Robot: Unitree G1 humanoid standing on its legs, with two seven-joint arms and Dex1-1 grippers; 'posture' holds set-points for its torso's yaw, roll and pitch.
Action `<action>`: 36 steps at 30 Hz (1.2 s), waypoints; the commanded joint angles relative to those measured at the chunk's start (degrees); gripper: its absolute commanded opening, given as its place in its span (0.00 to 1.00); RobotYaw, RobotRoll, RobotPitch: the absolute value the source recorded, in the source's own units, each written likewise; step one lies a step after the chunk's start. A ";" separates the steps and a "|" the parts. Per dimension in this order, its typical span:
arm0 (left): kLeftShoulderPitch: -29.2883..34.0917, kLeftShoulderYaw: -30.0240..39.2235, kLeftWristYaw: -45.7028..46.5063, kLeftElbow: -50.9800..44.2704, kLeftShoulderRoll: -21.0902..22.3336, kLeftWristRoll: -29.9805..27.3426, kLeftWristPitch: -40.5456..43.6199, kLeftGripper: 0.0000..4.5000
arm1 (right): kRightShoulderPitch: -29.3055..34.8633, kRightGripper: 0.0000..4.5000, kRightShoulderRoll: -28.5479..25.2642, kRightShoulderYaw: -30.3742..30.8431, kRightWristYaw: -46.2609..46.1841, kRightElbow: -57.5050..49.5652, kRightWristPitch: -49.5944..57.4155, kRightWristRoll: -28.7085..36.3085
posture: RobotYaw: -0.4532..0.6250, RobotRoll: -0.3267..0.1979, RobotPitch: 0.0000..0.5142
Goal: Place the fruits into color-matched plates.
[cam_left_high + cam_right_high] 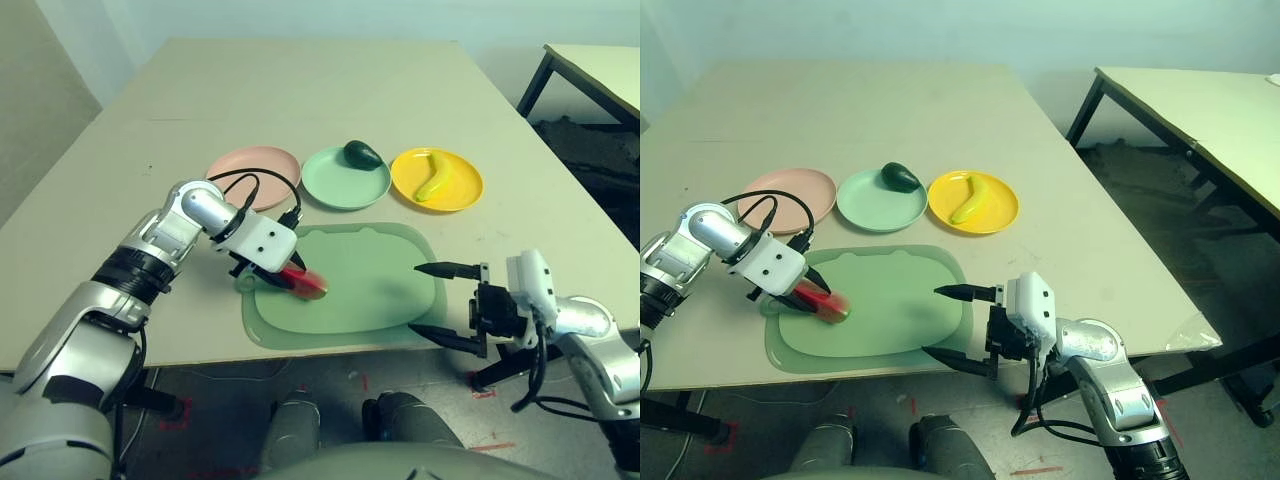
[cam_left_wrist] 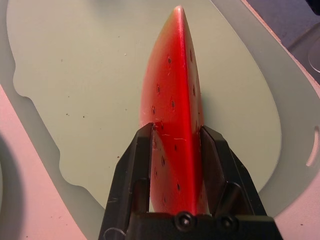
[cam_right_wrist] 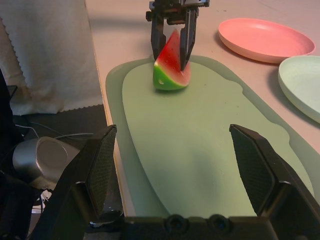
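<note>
Over the green mat [image 1: 370, 290] we're pinching the watermelon wedge [image 3: 171, 70] tight in our left gripper [image 1: 296, 278], right at the mat's left end. Our right gripper [image 1: 447, 305] is hanging wide open, holding nothing, by the mat's right edge.

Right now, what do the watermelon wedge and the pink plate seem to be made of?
Watermelon wedge: probably hard plastic, since its red faces are glossy, with highlights and moulded seed dimples. Pink plate: likely matte plastic or silicone; even colour, no glare.
</note>
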 commanded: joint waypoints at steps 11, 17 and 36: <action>-11.24 6.02 2.06 17.56 -1.71 4.70 -1.91 0.31 | -1.10 1.00 0.84 1.14 -0.05 1.85 -2.93 -0.57 | 0.47 0.62 0.15; -19.29 7.56 10.60 36.23 -3.80 10.97 -4.50 0.31 | -2.24 1.00 2.32 0.91 -1.66 1.99 -3.63 -0.10 | 0.46 0.62 0.15; -26.60 1.19 52.05 53.88 -9.98 35.62 -0.73 0.31 | 0.32 1.00 5.65 0.24 -11.13 -0.87 -0.87 0.16 | 0.42 0.62 0.17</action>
